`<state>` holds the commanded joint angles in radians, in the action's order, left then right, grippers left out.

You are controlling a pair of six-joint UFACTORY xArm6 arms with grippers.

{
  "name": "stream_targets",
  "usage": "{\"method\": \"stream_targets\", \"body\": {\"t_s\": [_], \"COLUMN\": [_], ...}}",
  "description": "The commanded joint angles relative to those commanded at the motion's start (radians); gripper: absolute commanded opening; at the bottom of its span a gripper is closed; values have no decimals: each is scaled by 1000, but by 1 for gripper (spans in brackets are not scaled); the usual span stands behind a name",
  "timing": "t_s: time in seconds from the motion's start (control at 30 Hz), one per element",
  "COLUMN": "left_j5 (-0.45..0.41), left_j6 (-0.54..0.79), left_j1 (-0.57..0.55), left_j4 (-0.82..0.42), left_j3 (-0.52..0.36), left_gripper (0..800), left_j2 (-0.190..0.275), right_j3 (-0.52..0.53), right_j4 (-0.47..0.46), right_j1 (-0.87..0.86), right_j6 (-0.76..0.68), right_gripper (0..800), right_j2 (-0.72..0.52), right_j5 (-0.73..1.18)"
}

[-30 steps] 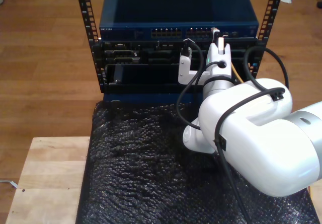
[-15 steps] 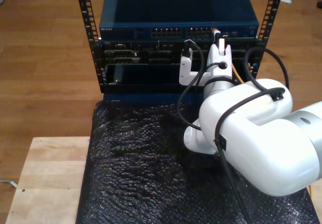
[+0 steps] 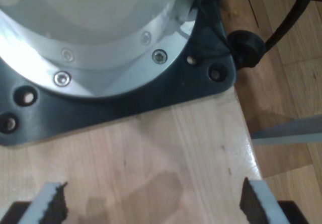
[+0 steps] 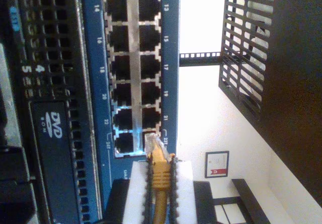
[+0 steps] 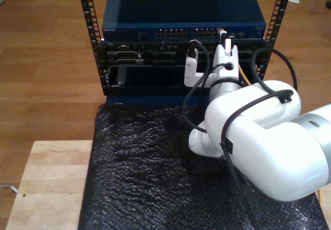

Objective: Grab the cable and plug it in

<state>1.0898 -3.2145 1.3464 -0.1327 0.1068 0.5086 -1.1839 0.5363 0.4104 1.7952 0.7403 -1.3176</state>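
Between the earlier exterior pictures and now, my second gripper (image 5: 223,35) has crept a shade closer to the face of the blue switch (image 5: 181,13); nothing else in the scene has shifted.

The grab is done. My second gripper (image 4: 160,169) has its fingers (image 4: 137,183) clamped on the cable (image 4: 160,176), pinching the yellow boot just behind the clear plug (image 4: 152,144). In the exterior view the cable (image 5: 243,74) shows as a thin orange line running down beside the arm, toward that view's right.

What is left, as I judge it, is the insertion. In the second wrist view the plug tip sits right at the mouth of the end port of the port block (image 4: 133,73), beside the number 23, but the clear body is mostly visible outside the opening, so I take it as not yet seated. Whether the tip already touches the port's rim I cannot tell.

The cable's long axis runs straight between my fingers, plug end leading, pointing at the switch face and roughly square to it; the plug looks slightly skewed against the port.

My first gripper (image 3: 151,204) rests idle over the wooden bench (image 3: 151,153) by an arm's base plate (image 3: 115,103), fingers wide apart, holding nothing.
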Motion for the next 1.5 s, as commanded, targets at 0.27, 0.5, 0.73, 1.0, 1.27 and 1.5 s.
{"method": "stream_targets", "body": {"t_s": [0.27, 0.5, 0.73, 1.0, 1.27, 1.5], "left_j5": [0, 0, 0, 0, 0, 0], "left_j6": [0, 0, 0, 0, 0, 0], "left_j1": [0, 0, 0, 0, 0, 0], "left_j4": [-2, 0, 0, 0, -2, 0], "left_j3": [0, 0, 0, 0, 0, 0], "left_gripper": [800, 800, 800, 800, 800, 800], "left_j2": [0, 0, 0, 0, 0, 0], "right_j3": [-8, -12, -20, -66, -48, 2], "right_j4": [0, 0, 0, -2, -3, -6], "right_j1": [0, -2, -3, -14, -20, -17], "right_j6": [0, -2, 0, -2, -3, -6], "right_gripper": [0, 0, 0, 0, 59, 239], "right_j2": [2, 8, 9, 20, 20, -35], "right_j5": [5, 23, 28, 46, 46, 49]}}
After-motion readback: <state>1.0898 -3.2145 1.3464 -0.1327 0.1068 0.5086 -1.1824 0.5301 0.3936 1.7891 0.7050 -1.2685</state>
